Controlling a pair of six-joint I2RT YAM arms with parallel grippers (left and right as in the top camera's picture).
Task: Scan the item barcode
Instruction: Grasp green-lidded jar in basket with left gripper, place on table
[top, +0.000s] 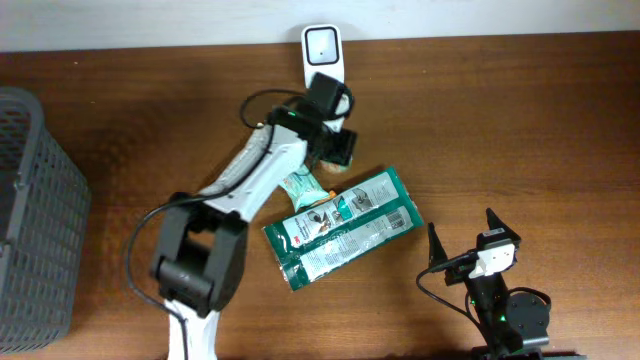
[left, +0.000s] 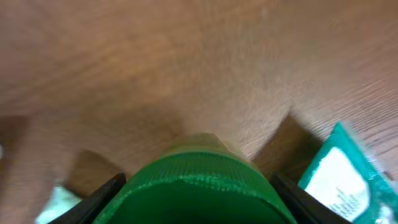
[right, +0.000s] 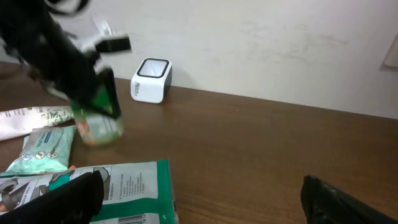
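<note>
Table: dark reddish-brown wood, grain running L–R in overhead view, fills nearly whole frame; slight sheen, paler streaks here & there. Back edge meets plain off-white wall, seen from above only as thin pale strip along top. From R wrist cam the wall is matte, w/ faint scuffs & smudges mid-height; a beige fitting at far R edge, cut off by frame, can't tell what. Grey mesh basket stands at table's L edge, partly out of frame. Light soft & even; shadows on the wood dim, w/ blurred edges. L wrist cam: wood close up, blurry.
</note>
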